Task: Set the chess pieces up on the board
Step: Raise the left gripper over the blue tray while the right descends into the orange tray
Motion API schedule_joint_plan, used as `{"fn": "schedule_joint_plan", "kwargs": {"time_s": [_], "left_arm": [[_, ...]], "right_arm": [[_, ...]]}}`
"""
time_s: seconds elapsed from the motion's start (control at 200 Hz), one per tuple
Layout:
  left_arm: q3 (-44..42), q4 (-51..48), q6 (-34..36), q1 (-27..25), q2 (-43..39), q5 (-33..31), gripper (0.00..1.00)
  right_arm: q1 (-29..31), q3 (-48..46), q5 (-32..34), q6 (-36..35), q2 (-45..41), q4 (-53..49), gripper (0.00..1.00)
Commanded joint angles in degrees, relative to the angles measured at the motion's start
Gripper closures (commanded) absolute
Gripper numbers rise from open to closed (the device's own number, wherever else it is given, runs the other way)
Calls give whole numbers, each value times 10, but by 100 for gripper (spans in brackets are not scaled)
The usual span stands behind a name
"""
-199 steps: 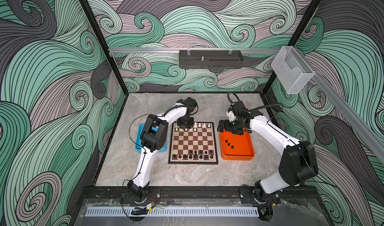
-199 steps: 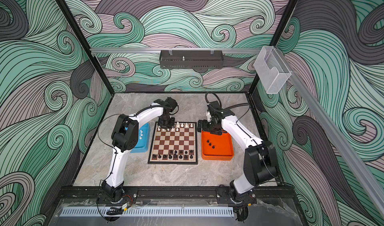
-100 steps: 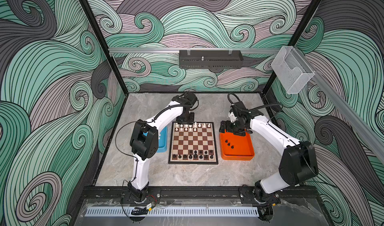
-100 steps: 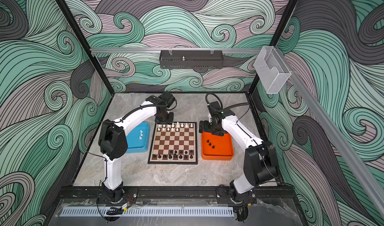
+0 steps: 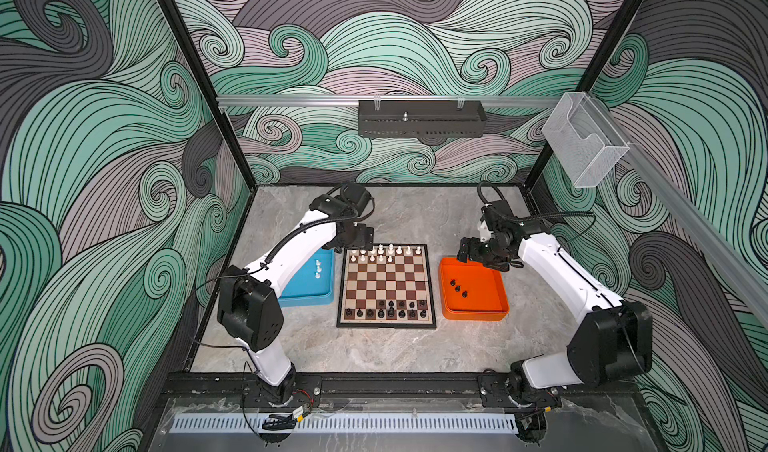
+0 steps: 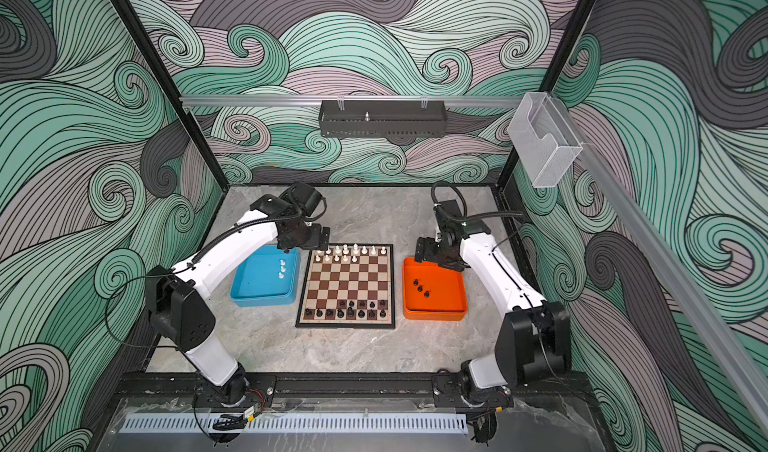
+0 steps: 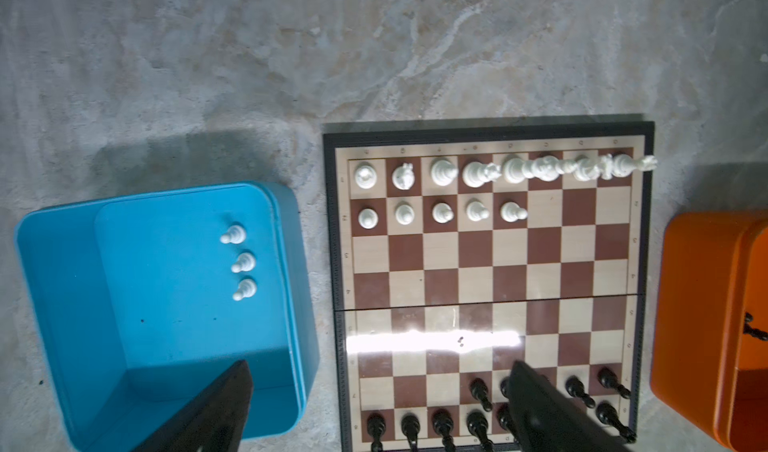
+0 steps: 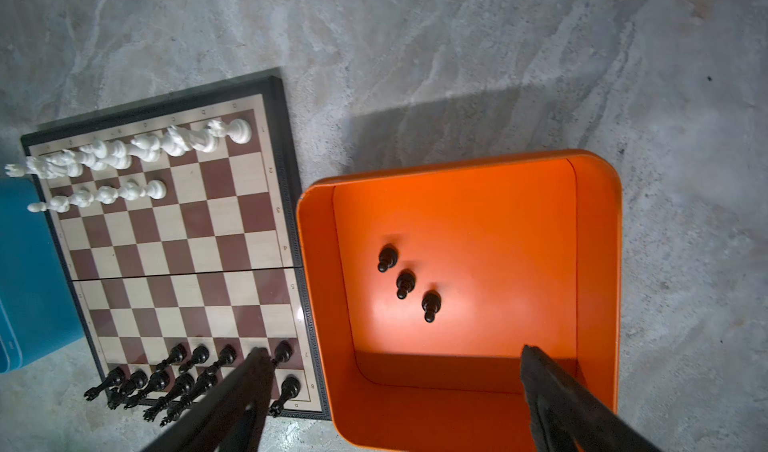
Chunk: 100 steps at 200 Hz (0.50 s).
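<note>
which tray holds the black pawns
The orange tray, right of the board: three black pawns stand in it; the blue tray holds white ones.

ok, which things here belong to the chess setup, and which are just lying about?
In the job: chessboard; three white pawns in the blue tray; three black pawns in the orange tray.
Lying about: white wire-mesh bin; black slotted tray mounted at the back.
</note>
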Motion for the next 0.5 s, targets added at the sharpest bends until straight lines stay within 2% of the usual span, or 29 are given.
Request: {"fn": "schedule_joint_plan", "kwargs": {"time_s": [0.0, 0.125, 0.205, 0.275, 0.495], "left_arm": [[-7, 8, 16, 56, -40, 15, 1], [-25, 45, 31, 116, -60, 25, 1], [-35, 71, 37, 144, -65, 28, 1], [-47, 99, 48, 163, -65, 28, 1], [-48, 94, 54, 207, -33, 46, 2]], "right_arm": [[-3, -40, 6, -1, -10, -24, 8], [-2, -84, -2, 11, -9, -10, 11], [-2, -109, -6, 13, -14, 13, 18], [-2, -129, -2, 12, -16, 38, 26], [-2, -149, -3, 13, 17, 66, 37]]}}
